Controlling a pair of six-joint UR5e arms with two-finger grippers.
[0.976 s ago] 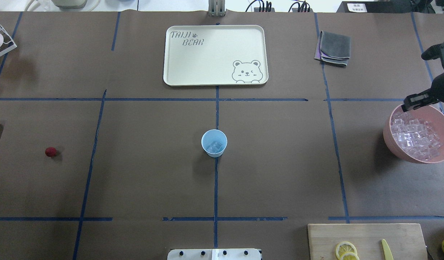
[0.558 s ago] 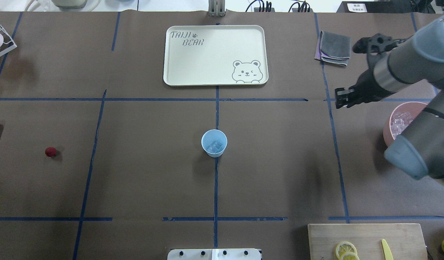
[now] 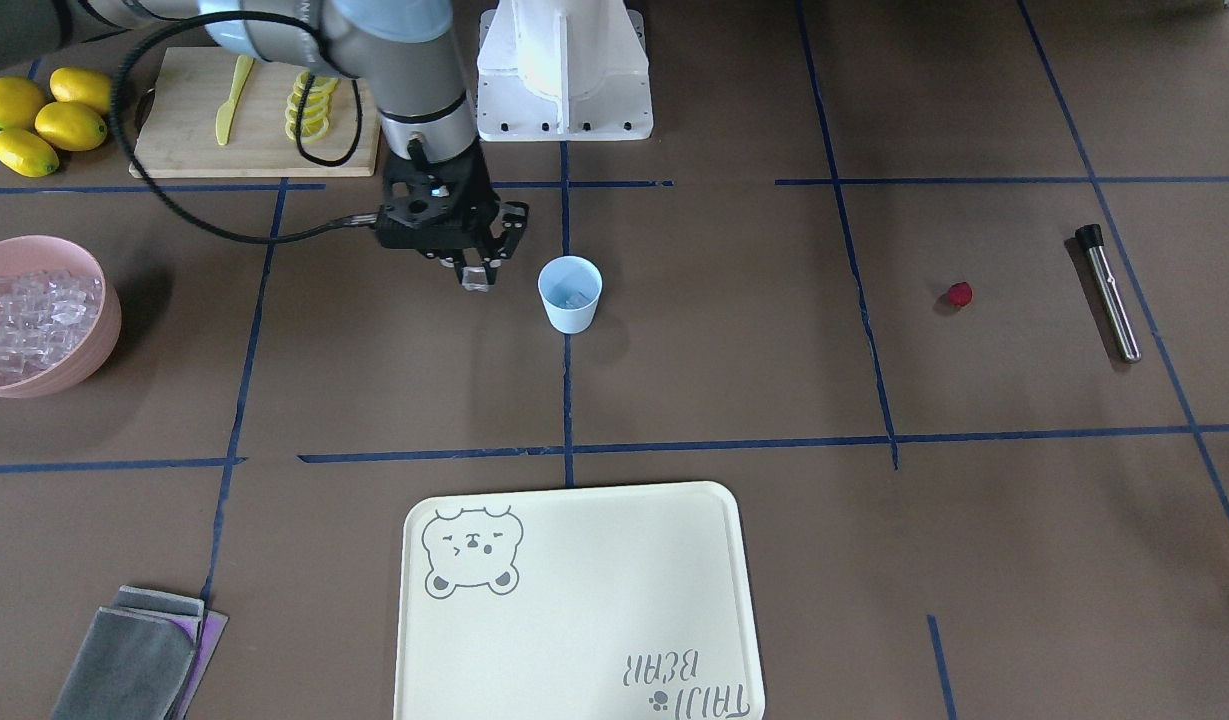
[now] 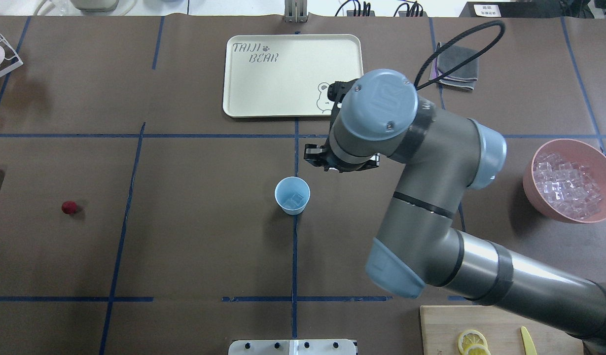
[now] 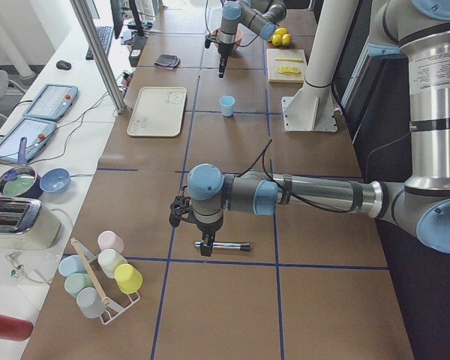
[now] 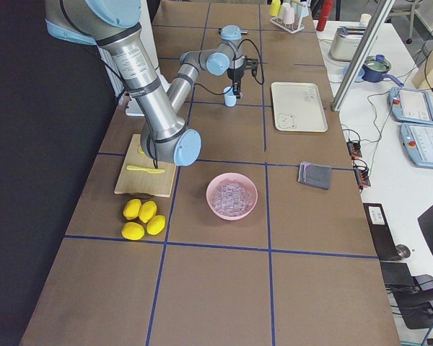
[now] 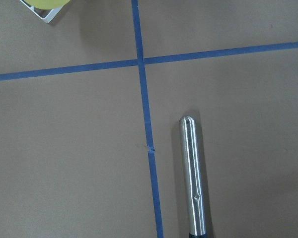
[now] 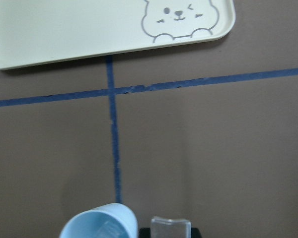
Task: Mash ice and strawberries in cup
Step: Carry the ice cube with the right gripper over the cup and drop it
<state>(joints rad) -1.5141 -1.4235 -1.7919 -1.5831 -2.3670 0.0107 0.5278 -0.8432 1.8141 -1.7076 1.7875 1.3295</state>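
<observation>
Nearest the robot base: wooden cutting board (image 3: 174,140) carrying lemon slices (image 3: 311,100) and a yellow knife (image 3: 236,95). Whole lemons (image 3: 39,120) sit just beside the board, on the robot's right.

Mid tabletop (image 3: 724,350): light blue cup (image 3: 570,295) upright on the center tape line, with clear ice pieces (image 4: 295,199) in the bottom. Right gripper (image 3: 474,270) points down just beside the cup, on the robot's right of it. Its fingers are closed on one clear ice cube (image 8: 170,225). The cube is next to the rim, not over the mouth.

Same depth, far on the robot's right: pink bowl (image 3: 114,310) heaped with loose ice (image 3: 29,310).

On the robot's left, well apart from the cup: small red strawberry (image 3: 960,293) lying on the tabletop. Farther left, a steel muddler (image 3: 1109,295) with a black end lies flat. Left gripper (image 5: 203,247) hangs over the muddler. It shows only in the side view, so can't tell if its fingers are apart or together.

Farthest from the robot: cream tray (image 3: 574,600) with a bear print, centered. Folded gray cloth (image 3: 134,655) off toward the robot's right.
</observation>
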